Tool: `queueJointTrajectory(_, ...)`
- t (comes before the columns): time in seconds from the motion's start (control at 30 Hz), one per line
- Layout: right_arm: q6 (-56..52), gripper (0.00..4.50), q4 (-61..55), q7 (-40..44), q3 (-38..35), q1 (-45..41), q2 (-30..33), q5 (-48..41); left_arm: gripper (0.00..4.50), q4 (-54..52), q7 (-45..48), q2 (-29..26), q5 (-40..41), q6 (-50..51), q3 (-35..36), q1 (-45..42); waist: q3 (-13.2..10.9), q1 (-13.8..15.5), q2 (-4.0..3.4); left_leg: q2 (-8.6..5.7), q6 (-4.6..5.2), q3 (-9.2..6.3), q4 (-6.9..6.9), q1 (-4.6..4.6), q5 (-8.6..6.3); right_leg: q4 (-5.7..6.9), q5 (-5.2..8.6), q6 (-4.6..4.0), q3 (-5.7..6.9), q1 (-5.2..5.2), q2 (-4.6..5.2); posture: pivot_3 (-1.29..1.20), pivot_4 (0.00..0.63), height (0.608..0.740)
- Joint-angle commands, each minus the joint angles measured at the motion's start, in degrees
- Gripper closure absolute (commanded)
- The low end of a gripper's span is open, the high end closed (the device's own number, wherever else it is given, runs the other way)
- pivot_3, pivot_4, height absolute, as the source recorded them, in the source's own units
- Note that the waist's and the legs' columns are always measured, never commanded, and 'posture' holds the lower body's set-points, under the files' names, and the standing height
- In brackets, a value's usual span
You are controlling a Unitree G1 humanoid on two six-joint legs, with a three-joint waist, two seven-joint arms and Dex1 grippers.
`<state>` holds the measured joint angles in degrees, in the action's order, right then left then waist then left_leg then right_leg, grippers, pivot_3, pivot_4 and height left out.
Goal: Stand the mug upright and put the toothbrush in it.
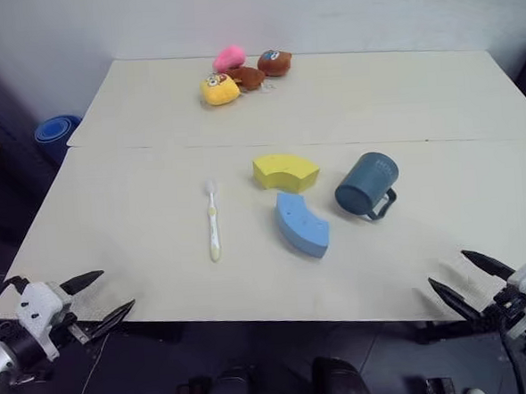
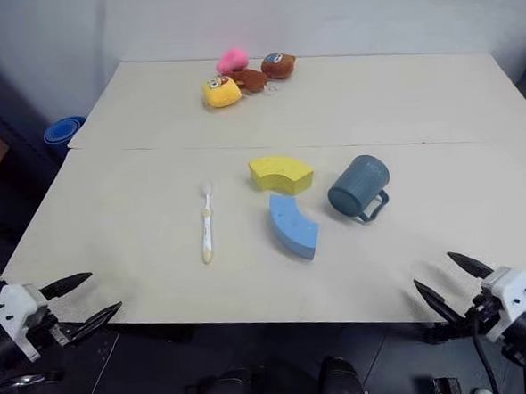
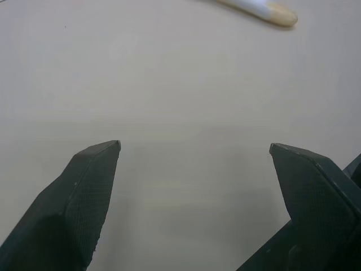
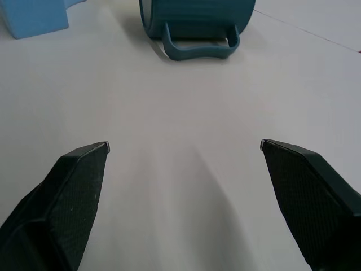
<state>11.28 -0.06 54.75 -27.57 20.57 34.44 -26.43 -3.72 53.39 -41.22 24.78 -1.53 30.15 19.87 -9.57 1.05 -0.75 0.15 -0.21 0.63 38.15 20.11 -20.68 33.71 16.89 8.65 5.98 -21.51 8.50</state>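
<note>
— Where do your hands stand?

— My left end effector [image 1: 98,298] hovers at the near left edge of the table [image 1: 140,231], fingers spread wide with nothing between them. My right end effector [image 1: 467,279] sits at the near right edge, equally wide and empty.

— And the mug?

— The mug [image 1: 367,184] lies on its side right of the table's middle, its length slanting away to the right and its loop handle on the near side, low against the table top. From my head I cannot see its inside. My right wrist camera looks straight at it: the handle faces the lens and rests on the surface, and a corner of the light blue foam block [image 1: 301,223] shows beside it.

— The toothbrush?

— The toothbrush [image 1: 213,221] lies flat left of centre, bristle head pointing away from me, well apart from the mug. The blue block and a yellow curved block [image 1: 286,171] lie between them. My left wrist camera catches just the pale yellow end of the handle beyond my open fingers, with bare table between.

— Anything else up there?

— From the head, a cluster of small plush toys [image 1: 242,73] at the far side, and a blue object [image 1: 56,131] on the floor off the table's left edge.
</note>
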Motion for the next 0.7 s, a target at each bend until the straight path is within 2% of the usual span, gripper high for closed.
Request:
queueJointTrajectory(0.03,-4.5,0.03,-7.2,-0.1,0.8,-0.3,0.5,-4.4,0.00,-6.3,1.0,-1.3,7.6,9.2,-0.5,-0.2,0.0,0.2,0.00,0.00,0.00,0.00,0.00,0.00,0.00,0.00,0.00,0.00,0.00,0.00,0.00,0.00,0.150,0.740)
queueJointTrajectory(0.13,-18.9,0.03,-20.1,-2.2,5.3,-2.6,4.9,-12.1,0.00,-12.7,5.3,-3.6,15.2,16.7,-3.5,-3.1,0.0,0.2,-0.04,0.01,0.03,-0.04,0.15,0.05,-0.03,0.07,0.00,0.00,-0.01,0.01,0.03,0.00,0.150,0.740)
queueJointTrajectory(0.23,-32.6,0.03,-28.6,-9.4,10.0,-8.3,7.9,-17.9,0.00,-16.3,6.2,-4.9,15.1,19.8,-7.7,-5.6,0.0,0.2,-0.07,0.08,0.01,-0.29,0.38,0.04,-0.03,0.15,0.00,0.00,-0.08,0.01,0.02,0.00,0.150,0.740)
queueJointTrajectory(0.3,-42.5,0.03,-32.9,-16.6,16.1,-16.0,8.3,-19.5,0.00,-18.4,6.1,-4.6,14.9,20.9,-10.2,-7.0,0.0,-0.1,-0.08,0.11,-0.05,-0.41,0.37,0.02,-0.07,0.15,0.00,-0.02,-0.08,0.01,-0.04,0.00,0.150,0.740)
queueJointTrajectory(0.37,-51.6,0.03,-33.2,-24.4,25.0,-26.8,6.3,-14.3,0.00,-18.8,6.5,-4.2,14.5,21.0,-11.7,-7.6,0.0,-0.7,-0.08,0.11,-0.07,-0.40,0.29,0.02,-0.11,0.14,0.03,-0.05,-0.07,-0.04,-0.05,0.00,0.150,0.740)
queueJointTrajectory(0.47,-58.9,0.03,-31.1,-31.7,31.1,-36.1,2.3,-10.8,0.00,-18.2,7.1,-4.0,13.2,20.3,-12.7,-7.5,0.0,-1.1,-0.08,0.09,-0.08,-0.22,0.31,0.14,-0.11,0.19,0.05,-0.11,-0.01,-0.16,-0.07,0.00,0.150,0.740)
queueJointTrajectory(0.6,-66.2,0.03,-26.0,-36.9,39.5,-46.7,-2.7,-4.7,0.00,-17.8,7.2,-3.3,11.8,18.8,-12.9,-6.5,0.0,-0.8,-0.07,0.03,-0.07,-0.23,0.36,0.24,-0.12,0.23,0.06,-0.11,0.09,-0.20,-0.06,0.00,0.150,0.740)
queueJointTrajectory(0.7,-69.1,0.03,-21.4,-36.8,44.3,-50.4,-4.3,-1.8,0.00,-17.5,6.8,-2.5,11.1,17.8,-12.8,-6.3,0.0,-1.2,-0.05,-0.02,-0.04,-0.21,0.41,0.28,-0.13,0.21,0.06,-0.11,0.09,-0.20,-0.04,0.00,0.150,0.740)
